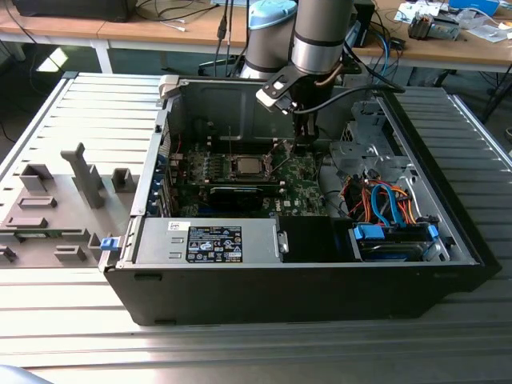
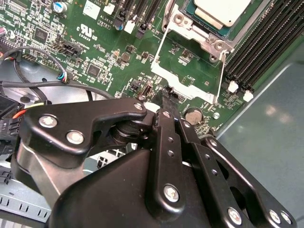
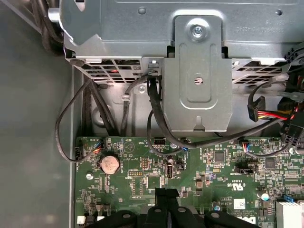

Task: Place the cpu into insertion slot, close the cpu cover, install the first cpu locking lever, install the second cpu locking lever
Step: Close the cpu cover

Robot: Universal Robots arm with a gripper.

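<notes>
The gripper (image 2: 166,97), fingers closed together with nothing between them, hovers beside the open cpu cover. A misjudged push could slip off and gouge the motherboard (image 2: 95,47).

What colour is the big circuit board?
The board is green; the second wrist view shows it best.

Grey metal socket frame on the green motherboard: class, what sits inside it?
The flat silvery-grey square cpu lies inside the grey metal frame; whatever lies beneath it is covered.

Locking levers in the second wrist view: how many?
2: one lever on the socket frame's side away from the memory slots, the other lever beside them. More may lie out of view.
</notes>
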